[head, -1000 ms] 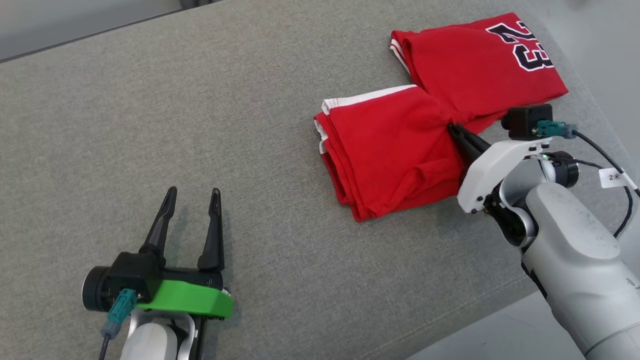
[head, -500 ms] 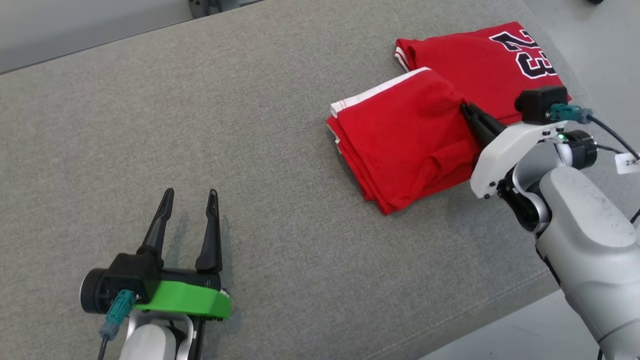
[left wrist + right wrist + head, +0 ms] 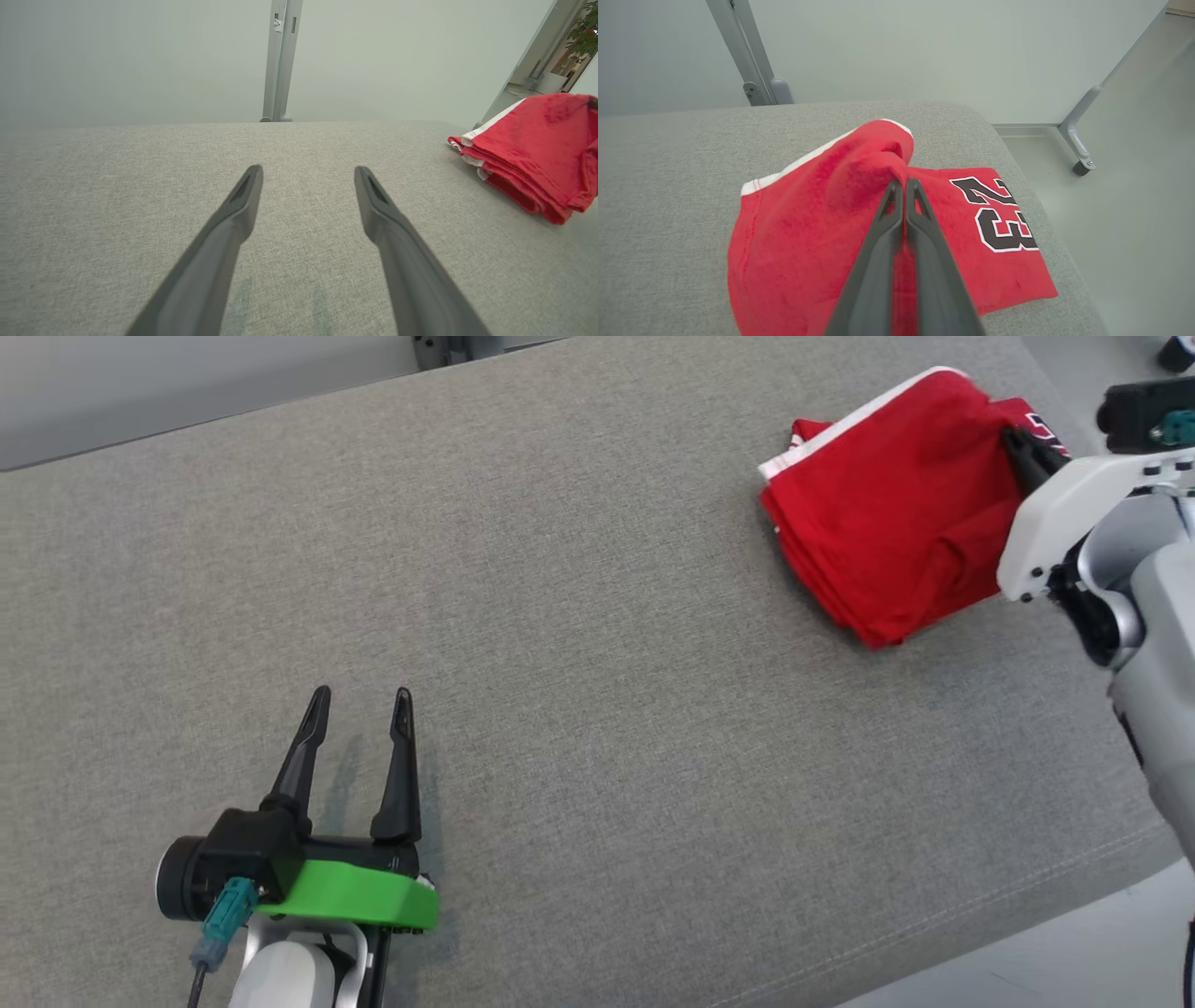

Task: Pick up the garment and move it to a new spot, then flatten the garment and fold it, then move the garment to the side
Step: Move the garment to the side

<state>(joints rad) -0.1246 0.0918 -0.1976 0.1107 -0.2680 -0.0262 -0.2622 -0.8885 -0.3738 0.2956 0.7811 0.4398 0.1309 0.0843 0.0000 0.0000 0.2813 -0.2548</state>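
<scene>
Here, the right gripper (image 3: 903, 184) is clenching its fingers (image 3: 873, 261) tightly on a raised fold of the red jersey garment (image 3: 798, 233), holding that fold up above the flat layer printed with the number 23 (image 3: 1001, 214). The garment is lying doubled over itself at the far right corner of the grey bench (image 3: 597, 616). The left gripper (image 3: 362, 695) is sitting low over the bench's near left part, fingers spread wide and grasping nothing, well apart from the garment. A metal post (image 3: 280, 60) is standing behind the bench.
</scene>
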